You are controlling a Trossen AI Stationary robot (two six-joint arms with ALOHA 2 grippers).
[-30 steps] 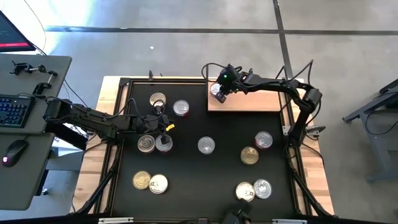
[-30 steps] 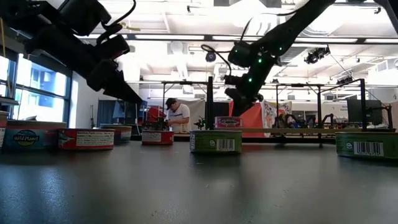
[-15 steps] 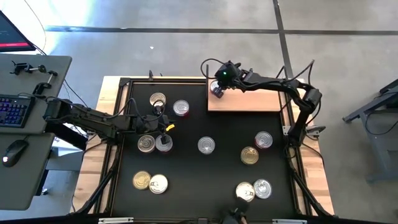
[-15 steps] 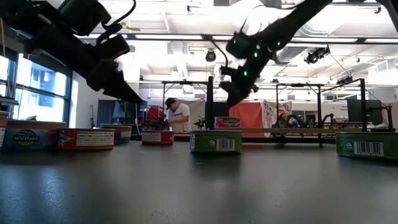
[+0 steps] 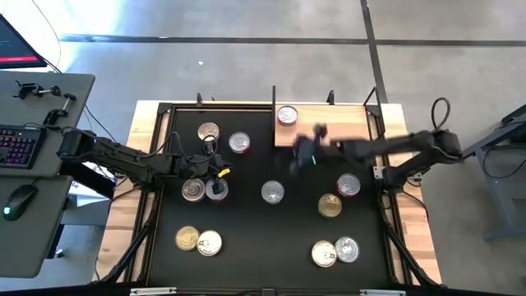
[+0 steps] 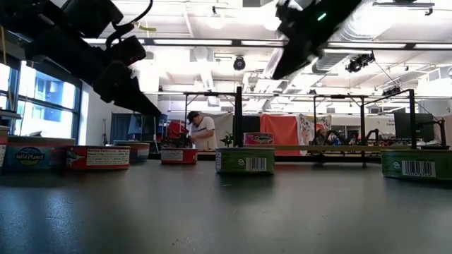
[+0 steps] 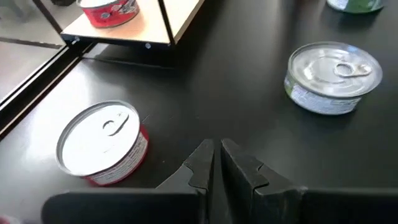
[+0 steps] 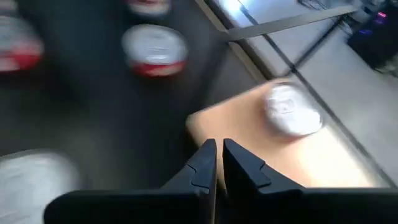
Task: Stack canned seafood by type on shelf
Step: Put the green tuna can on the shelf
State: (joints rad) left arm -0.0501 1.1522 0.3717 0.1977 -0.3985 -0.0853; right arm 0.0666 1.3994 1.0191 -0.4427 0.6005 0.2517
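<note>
Several low round tins lie on the black mat (image 5: 271, 230). One silver-lidded tin (image 5: 287, 115) stands on the far left corner of the light wood shelf (image 5: 329, 136); the right wrist view shows it as a tin (image 8: 291, 109) on the board. My right gripper (image 5: 308, 153) hangs shut and empty over the mat, just off the shelf's near edge, and is blurred; its fingers (image 8: 217, 163) point at the shelf. My left gripper (image 5: 214, 168) hovers shut and empty at the mat's left, above two tins (image 5: 204, 191). A red-sided tin (image 7: 102, 143) lies ahead of its fingers (image 7: 216, 163).
Thin black posts (image 5: 274, 103) rise at the shelf's edges. More tins sit at the mat's middle (image 5: 272, 191), right (image 5: 339, 196), near left (image 5: 198, 241) and near right (image 5: 334, 251). A desk with a keyboard (image 5: 18, 148) stands left of the table. A person (image 6: 201, 130) shows far behind.
My right gripper has come away from the tin on the shelf's far left corner, risen, and swung fast toward the near side, out over the mat. The tin has stayed on the shelf. My left arm has kept still.
</note>
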